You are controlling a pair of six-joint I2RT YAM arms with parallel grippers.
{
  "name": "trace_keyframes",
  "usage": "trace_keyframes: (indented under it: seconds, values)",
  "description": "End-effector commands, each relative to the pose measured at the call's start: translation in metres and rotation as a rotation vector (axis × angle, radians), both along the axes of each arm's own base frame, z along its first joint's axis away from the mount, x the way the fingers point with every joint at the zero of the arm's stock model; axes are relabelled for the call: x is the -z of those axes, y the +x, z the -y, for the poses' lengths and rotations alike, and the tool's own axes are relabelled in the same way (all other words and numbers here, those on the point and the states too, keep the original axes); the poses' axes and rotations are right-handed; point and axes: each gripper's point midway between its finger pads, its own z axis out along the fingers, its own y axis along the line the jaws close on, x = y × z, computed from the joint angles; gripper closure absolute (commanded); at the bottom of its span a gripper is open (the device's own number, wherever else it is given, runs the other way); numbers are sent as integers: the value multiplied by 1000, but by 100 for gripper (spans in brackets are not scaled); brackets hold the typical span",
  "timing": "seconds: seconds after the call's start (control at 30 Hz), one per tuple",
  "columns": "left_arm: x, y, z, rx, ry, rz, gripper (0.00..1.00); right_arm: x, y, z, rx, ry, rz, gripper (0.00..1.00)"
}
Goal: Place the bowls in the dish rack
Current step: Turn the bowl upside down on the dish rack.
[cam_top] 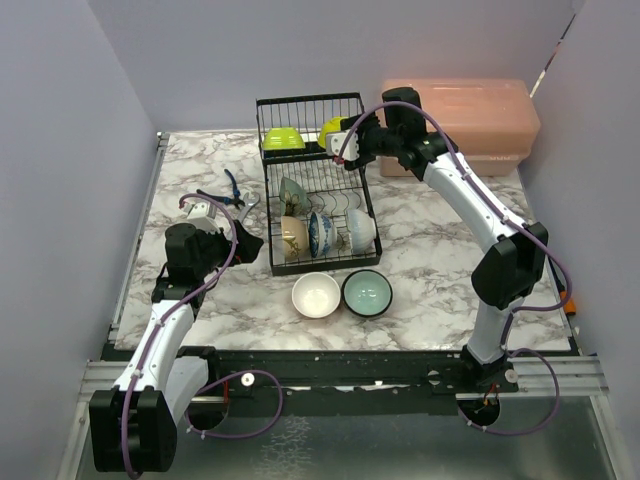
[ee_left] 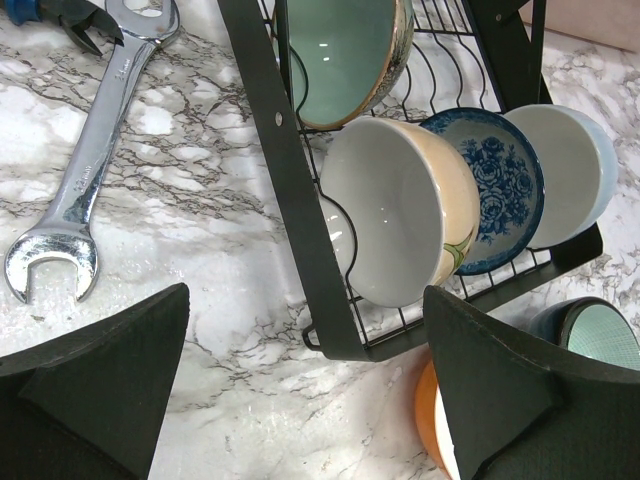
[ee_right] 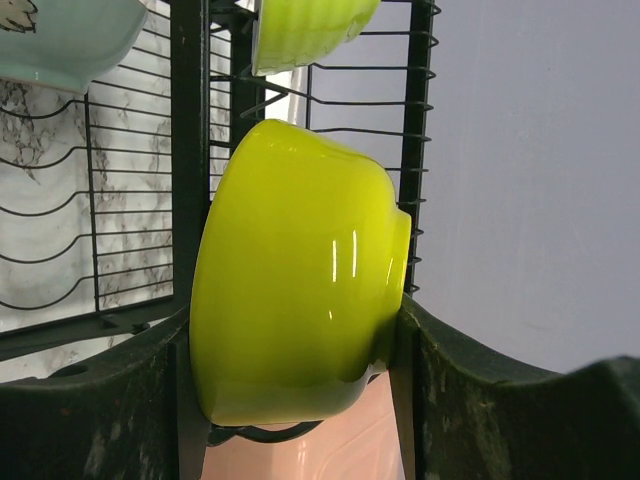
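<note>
Right gripper (cam_top: 347, 142) grips a yellow-green bowl (ee_right: 300, 270) at the dish rack's (ee_left: 285, 170) upper shelf; left gripper (ee_left: 305, 350) stands wide open beside the lower tier.

Top looks down; wrists close, apparently sharing rack (cam_top: 320, 190).

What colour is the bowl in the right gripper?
Yellow-green bowl; right wrist view shows it best.

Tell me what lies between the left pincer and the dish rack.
Only bare marble table: the left wrist view shows it between the open left pincer and the dish rack frame. The wrench lies off to one side.
</note>
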Motion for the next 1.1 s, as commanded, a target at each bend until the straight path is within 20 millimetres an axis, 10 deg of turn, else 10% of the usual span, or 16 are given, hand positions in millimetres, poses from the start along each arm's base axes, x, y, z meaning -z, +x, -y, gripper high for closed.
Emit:
trace_keyframes:
  seconds: [0.0, 0.73, 1.07]
  values:
    - [1, -3, 6, 29, -13, 2, 1, 4, -2, 2, -5, -32, -12, 100]
    - [0, -3, 5, 25, -12, 4, 1, 46, -4, -2, 32, -159, -27, 99]
    - [0, -3, 5, 25, -11, 4, 1, 42, -7, -3, 37, -144, -20, 53]
